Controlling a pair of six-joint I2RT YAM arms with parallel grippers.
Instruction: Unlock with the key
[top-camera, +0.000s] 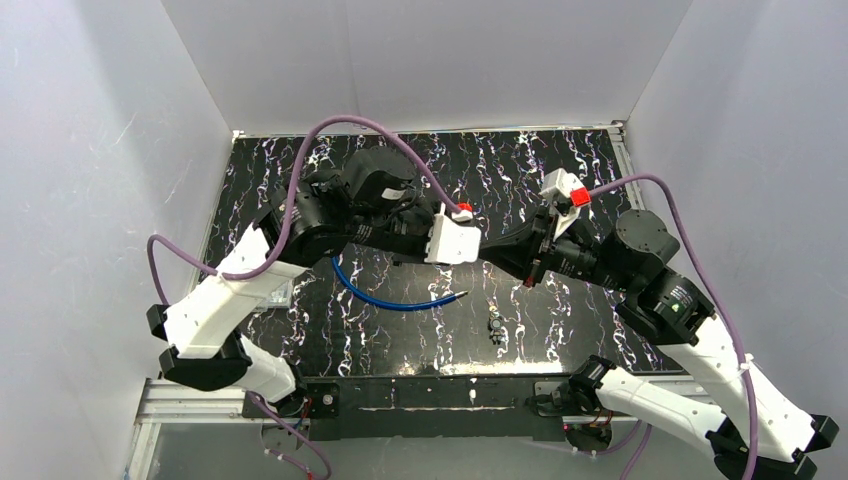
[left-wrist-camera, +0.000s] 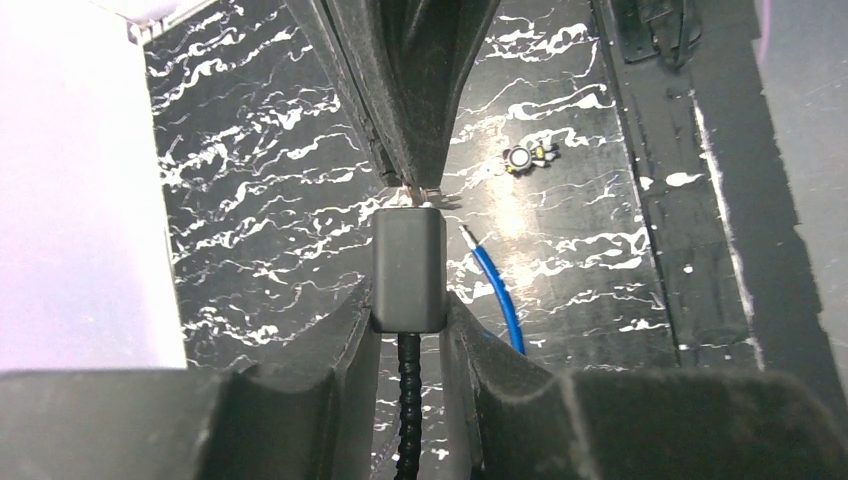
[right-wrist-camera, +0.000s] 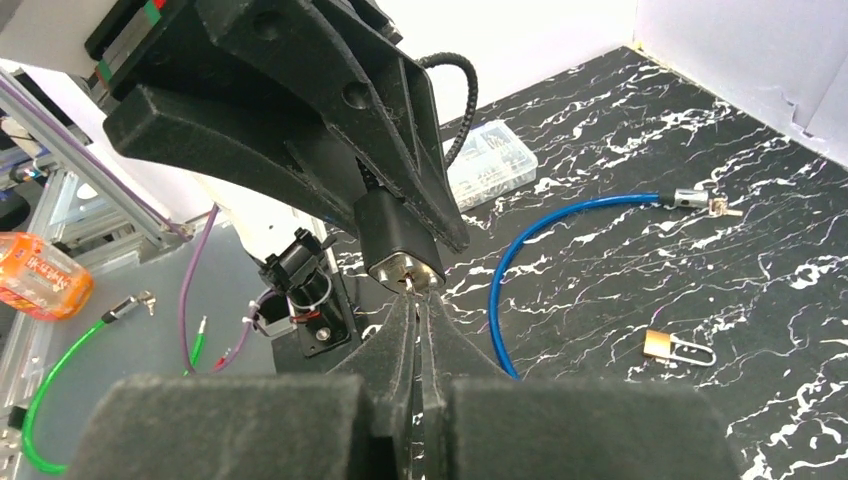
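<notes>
Raised arms fill the top view: left gripper (top-camera: 470, 245) and right gripper (top-camera: 512, 258) meet nose to nose above mid-table, with a blue cable (top-camera: 395, 298) at 7 o'clock and a small round object at 6 o'clock.

From the left wrist, its 2 fingers (left-wrist-camera: 350, 340) pinch a black lock (left-wrist-camera: 408, 265), held off the table.

From the right wrist, the fingers (right-wrist-camera: 395, 335) are pressed together on the key (right-wrist-camera: 412, 285) at the lock's face.

My judgement of the risk: an off-axis twist could bend the key or turn the lock within its 2-pad grip.
</notes>
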